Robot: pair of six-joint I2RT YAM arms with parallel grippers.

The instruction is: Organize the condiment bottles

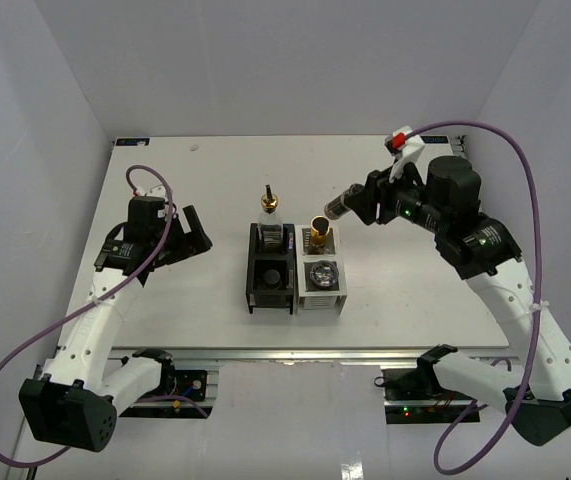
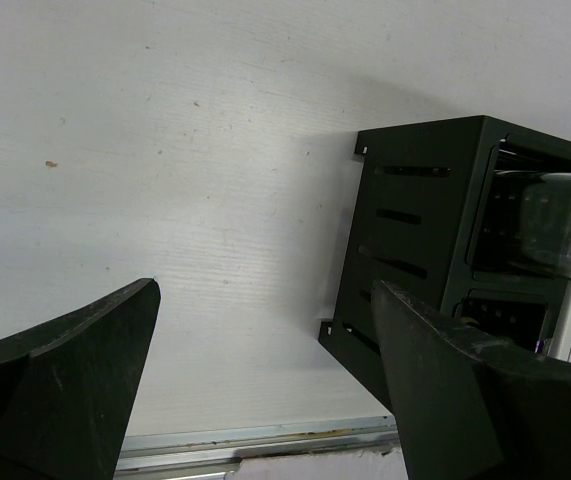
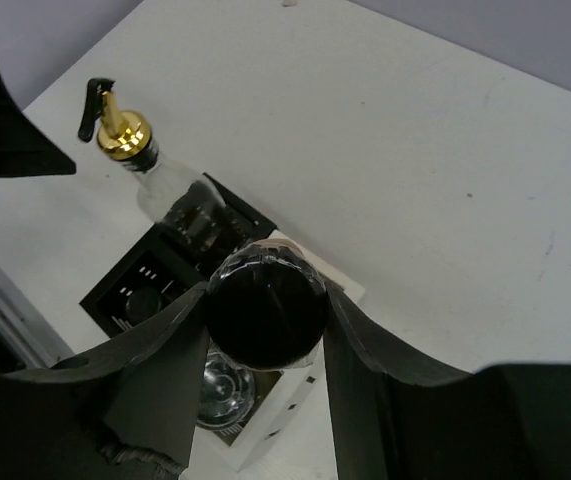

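Note:
My right gripper [image 1: 357,203] is shut on a dark brown jar [image 1: 337,208] and holds it sideways in the air, just right of the rack's far end. In the right wrist view the jar's round dark end [image 3: 265,310] sits between the fingers [image 3: 155,350]. A clear glass bottle with a gold pourer [image 1: 269,208] stands in the far black compartment. A gold-necked bottle [image 1: 320,232] stands in the far white compartment, and a grey-lidded shaker [image 1: 321,272] is in front of it. Another dark jar [image 1: 272,272] sits in the black half. My left gripper [image 1: 190,235] is open and empty, left of the rack.
The black-and-white compartment rack [image 1: 255,300] stands at the table's middle, near the front edge. In the left wrist view its black side wall [image 2: 415,230] is to the right of my open fingers, with the table's front rail [image 2: 265,440] below.

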